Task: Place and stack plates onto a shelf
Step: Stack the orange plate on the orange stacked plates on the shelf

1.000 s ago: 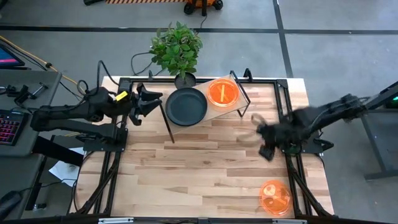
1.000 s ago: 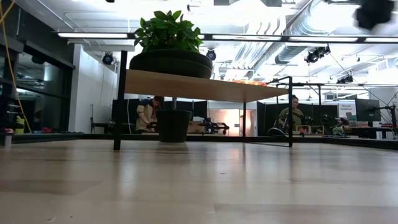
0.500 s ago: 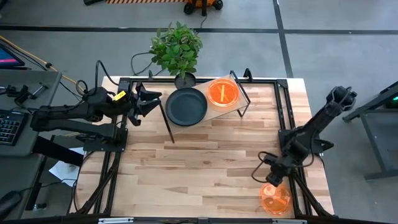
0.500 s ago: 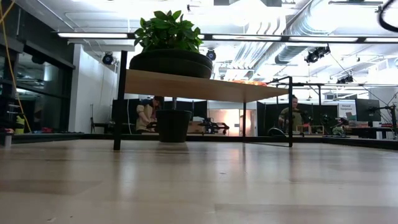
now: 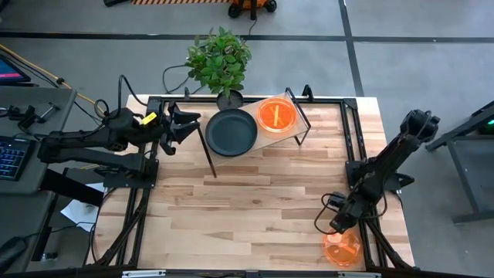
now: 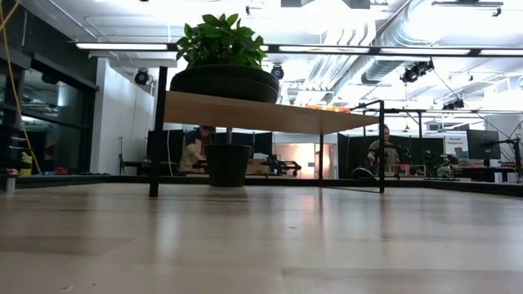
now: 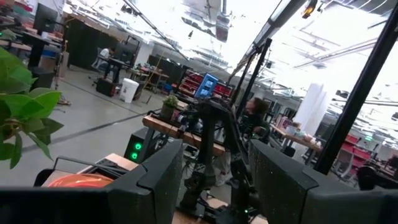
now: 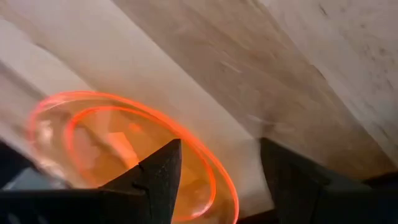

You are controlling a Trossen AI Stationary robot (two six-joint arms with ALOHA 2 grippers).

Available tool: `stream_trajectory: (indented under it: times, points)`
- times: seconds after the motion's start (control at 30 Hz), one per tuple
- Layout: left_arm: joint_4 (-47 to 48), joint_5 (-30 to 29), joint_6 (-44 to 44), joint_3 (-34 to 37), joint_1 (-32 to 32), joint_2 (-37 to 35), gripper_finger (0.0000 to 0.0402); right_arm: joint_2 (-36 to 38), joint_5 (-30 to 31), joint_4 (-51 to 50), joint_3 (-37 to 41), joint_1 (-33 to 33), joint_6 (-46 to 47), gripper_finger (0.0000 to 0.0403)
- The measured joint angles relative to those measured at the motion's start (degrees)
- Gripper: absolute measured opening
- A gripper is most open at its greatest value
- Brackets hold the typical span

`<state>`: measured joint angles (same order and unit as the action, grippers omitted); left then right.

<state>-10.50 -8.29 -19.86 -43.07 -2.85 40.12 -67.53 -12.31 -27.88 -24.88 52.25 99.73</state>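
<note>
An orange plate [image 5: 341, 249], translucent with a pale streak, lies at the lower right of the high view on the tabletop [image 5: 255, 201]. The right gripper [image 5: 340, 225] hangs just above its upper edge, fingers [image 8: 155, 174] spread apart and holding nothing. Further up, the shelf [image 5: 258, 135] carries one dark grey plate [image 5: 231, 131] and one orange plate [image 5: 276, 114] side by side. The left gripper [image 5: 182, 126] waits at upper left beside the shelf, fingers apart and empty. Visible plates: two orange, one dark.

Right end effector [image 5: 337, 227] now down from mid-table to the near-corner orange plate [image 5: 342, 249].
</note>
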Motion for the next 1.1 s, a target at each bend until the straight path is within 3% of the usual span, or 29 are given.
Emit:
stream_trajectory:
  times: [0.3, 0.4, 0.57, 0.73, 0.9, 1.1]
  points:
    - [0.0, -0.9, 0.0, 0.0, 0.0, 0.0, 0.0172, -6.9, -1.8, 2.2, -1.6, -0.1, -1.0, 0.0185]
    - [-0.1, -1.1, 0.0, 0.0, 0.0, 0.0, 0.0172, -7.0, -1.9, 1.8, -1.8, 0.0, -0.5, 0.0137]
    - [0.0, -1.1, 0.0, 0.0, 0.0, 0.0, 0.0172, -7.1, -1.4, 1.6, -1.7, -0.1, 2.6, 0.0018]
    - [0.0, -1.1, 0.0, 0.0, 0.0, 0.0, 0.0172, -7.1, 1.0, 7.6, -1.6, -1.9, 3.9, 0.0009]
    - [0.0, -1.1, 0.0, 0.0, 0.0, 0.0, 0.0172, -7.2, 11.0, 16.7, -1.4, -6.4, 3.0, 0.0001]
    - [-0.1, -1.1, 0.0, 0.0, 0.0, 0.0, 0.0172, -7.1, 16.0, 31.6, -1.4, -13.9, -5.5, 0.0]
